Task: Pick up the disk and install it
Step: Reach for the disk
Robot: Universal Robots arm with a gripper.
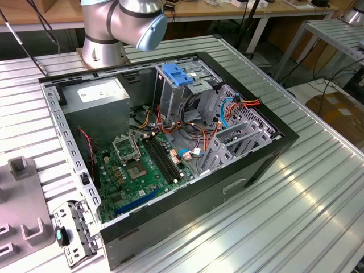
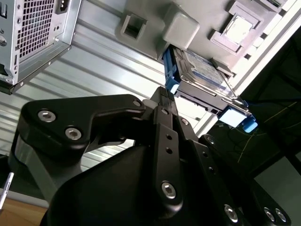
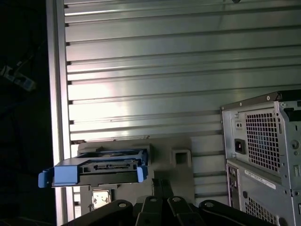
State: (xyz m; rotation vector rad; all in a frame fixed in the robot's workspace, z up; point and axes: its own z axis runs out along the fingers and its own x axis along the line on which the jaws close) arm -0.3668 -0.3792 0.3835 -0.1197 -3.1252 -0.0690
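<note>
Both wrist views crop the gripper (image 2: 162, 92) (image 3: 160, 182) and the computer case (image 3: 263, 155) (image 2: 33, 37); the exterior view crops the arm (image 1: 122, 23)

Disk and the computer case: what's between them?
In the first wrist view, a grey block with a square hole sits between the blue-railed dark disk and the grey metal computer case.

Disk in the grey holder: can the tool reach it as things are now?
Probably yes. The disk sits uncovered in its holder, and nothing lies between it and the tool, which points toward it in the second wrist view.
</note>
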